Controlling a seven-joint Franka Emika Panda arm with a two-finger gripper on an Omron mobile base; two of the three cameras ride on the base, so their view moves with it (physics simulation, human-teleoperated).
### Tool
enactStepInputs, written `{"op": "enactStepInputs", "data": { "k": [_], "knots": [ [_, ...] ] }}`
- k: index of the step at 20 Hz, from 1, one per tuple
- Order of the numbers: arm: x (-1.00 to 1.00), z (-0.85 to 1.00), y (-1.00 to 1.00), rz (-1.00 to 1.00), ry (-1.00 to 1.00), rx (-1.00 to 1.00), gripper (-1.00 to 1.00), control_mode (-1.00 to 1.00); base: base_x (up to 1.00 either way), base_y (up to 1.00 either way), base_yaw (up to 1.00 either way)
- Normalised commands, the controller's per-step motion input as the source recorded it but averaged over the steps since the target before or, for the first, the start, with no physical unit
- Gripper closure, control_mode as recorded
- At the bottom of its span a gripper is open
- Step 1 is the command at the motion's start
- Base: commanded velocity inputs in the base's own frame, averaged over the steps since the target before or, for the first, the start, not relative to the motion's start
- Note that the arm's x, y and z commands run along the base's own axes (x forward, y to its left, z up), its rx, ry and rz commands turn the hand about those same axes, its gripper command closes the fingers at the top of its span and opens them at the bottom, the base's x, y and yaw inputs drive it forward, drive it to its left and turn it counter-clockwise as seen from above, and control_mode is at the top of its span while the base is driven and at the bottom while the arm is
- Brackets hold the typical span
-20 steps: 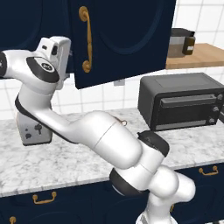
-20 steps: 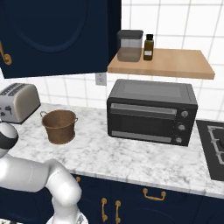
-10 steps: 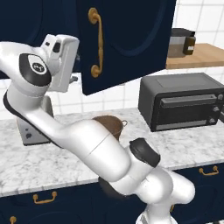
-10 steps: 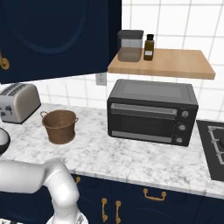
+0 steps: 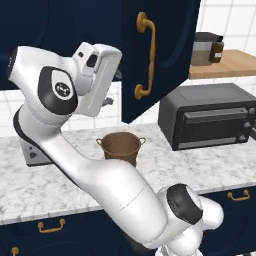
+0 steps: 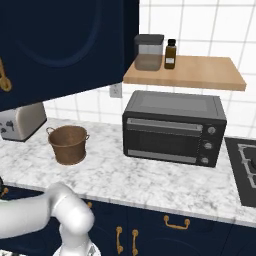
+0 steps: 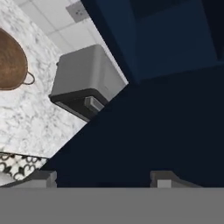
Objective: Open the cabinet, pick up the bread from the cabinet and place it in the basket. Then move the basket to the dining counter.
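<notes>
A black oven (image 6: pixel 172 127) is sitting on the marble worktop (image 6: pixel 150 175) under a wooden shelf (image 6: pixel 187 72), which is carrying a canister (image 6: pixel 148 51) and a dark bottle (image 6: pixel 170 54). A silver toaster (image 6: pixel 21 122) is standing at the left, and a hob (image 6: pixel 247 165) is showing at the right edge.

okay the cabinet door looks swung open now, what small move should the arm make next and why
Probably keep pushing the half-open door further open to the right. The door stands swung out over the counter, the pincer holds nothing, and the basket sits empty by the toaster. The bread itself can't be made out yet.
</notes>
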Motion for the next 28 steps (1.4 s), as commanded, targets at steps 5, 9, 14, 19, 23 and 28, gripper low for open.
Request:
{"op": "enactStepInputs", "data": {
  "k": [5,9,14,19,23,28],
  "knots": [
    [-1.0,-0.09,-1.0,0.15,-0.07,-0.05,-1.0,-1.0,0.0,0.0,0.0],
    [-0.94,-0.11,-1.0,0.21,-0.03,-0.09,-1.0,-1.0,0.0,0.0,0.0],
    [-0.59,-0.16,-1.0,0.18,0.0,-0.1,-1.0,-1.0,0.0,0.0,0.0],
    [-0.03,-0.06,-1.0,0.03,0.01,-0.05,-1.0,-1.0,0.0,0.0,0.0],
    [0.0,0.0,-1.0,0.0,0.07,0.0,-1.0,-1.0,0.0,0.0,0.0],
    [0.09,0.0,-1.0,-0.05,0.18,0.0,-1.0,-1.0,0.0,0.0,0.0]
  ]
}}
